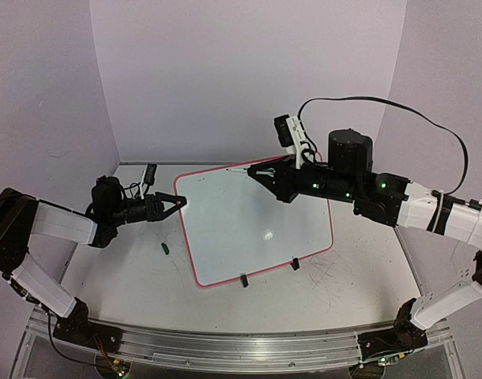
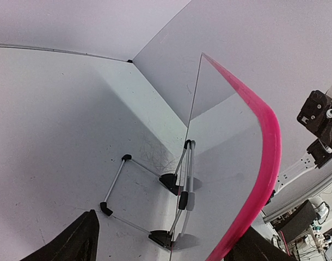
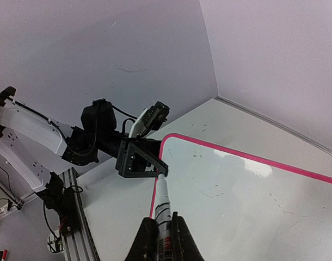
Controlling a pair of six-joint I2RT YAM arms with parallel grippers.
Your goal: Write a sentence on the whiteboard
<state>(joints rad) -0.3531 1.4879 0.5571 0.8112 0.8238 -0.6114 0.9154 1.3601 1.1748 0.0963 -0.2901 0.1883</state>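
Observation:
The whiteboard point(image 1: 257, 229), glossy white with a pink rim, stands tilted on the table, two black clips point(image 1: 244, 280) on its near edge. No green writing shows on it, only faint grey specks. My right gripper point(image 1: 266, 175) is shut on a white marker point(image 1: 253, 169) over the board's far edge. In the right wrist view the gripper point(image 3: 165, 222) holds the marker point(image 3: 163, 198) with its tip by the board's point(image 3: 253, 206) left rim; contact is unclear. My left gripper point(image 1: 180, 203) is at the left corner. Its jaws point(image 2: 167, 224) stand wide apart, the pink rim point(image 2: 264, 163) beside one finger.
A small green cap point(image 1: 166, 248) lies on the tabletop left of the board. Grey scribble marks point(image 1: 328, 272) are on the tabletop at the board's near right. A wire stand with black feet point(image 2: 168, 182) shows at the board's edge. Purple walls close the back and sides.

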